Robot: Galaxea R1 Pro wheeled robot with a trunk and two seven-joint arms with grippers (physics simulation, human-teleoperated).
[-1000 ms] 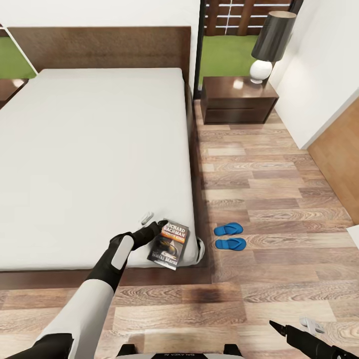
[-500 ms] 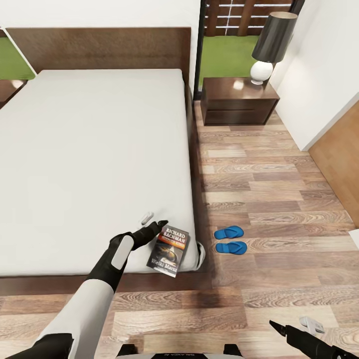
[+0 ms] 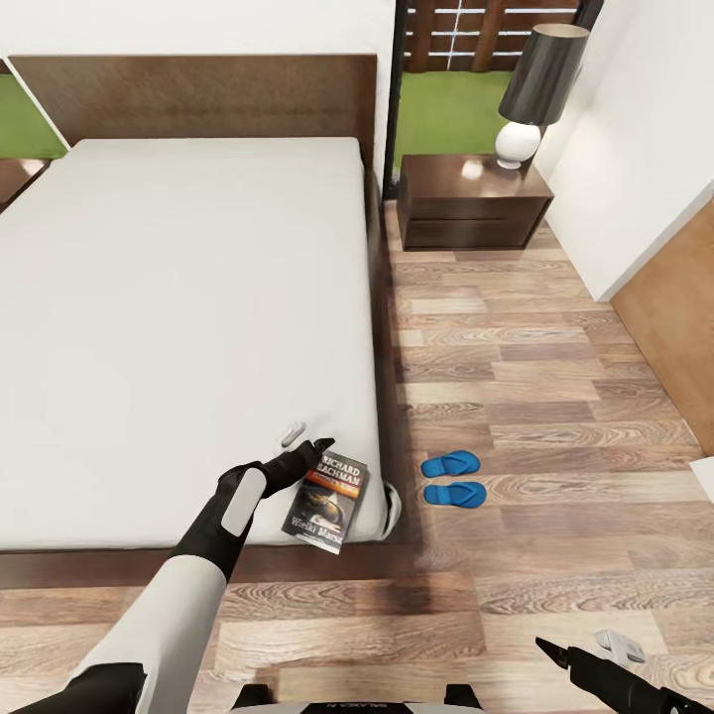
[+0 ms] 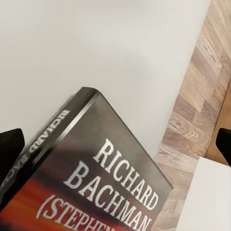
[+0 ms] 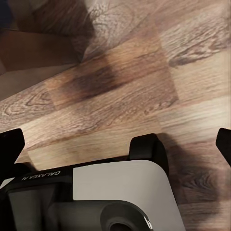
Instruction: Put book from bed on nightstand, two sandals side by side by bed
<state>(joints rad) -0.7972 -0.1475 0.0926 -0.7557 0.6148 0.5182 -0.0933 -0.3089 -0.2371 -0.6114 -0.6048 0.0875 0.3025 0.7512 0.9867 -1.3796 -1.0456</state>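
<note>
A: Head view first. How far along is it?

B: About halfway, I'd judge. The two bright-blue flip-flop sandals (image 3: 453, 478) already lie side by side on the light-brown wood-plank floor (image 3: 526, 377), next to the low bed with its dark wood frame and plain white mattress (image 3: 178, 297). The thin dark paperback book with white lettering (image 3: 326, 488) lies on the mattress's near corner, overhanging the edge. The left gripper (image 3: 299, 442) sits just beside it, jaws spread, holding nothing.

A: And its target?

B: The dark reddish-brown wooden nightstand (image 3: 474, 201) stands well away by the headboard, under a dark-shaded lamp with a white base (image 3: 535, 89).

A: Left wrist view?

B: The book (image 4: 91, 178) close up, tilted, between parted dark fingertips (image 4: 10, 144); white mattress beyond.

A: Right wrist view?

B: Plank floor (image 5: 144, 72) and the robot's own white base (image 5: 110, 192). Finger edges stand far apart, so that gripper is wide and empty.
</note>
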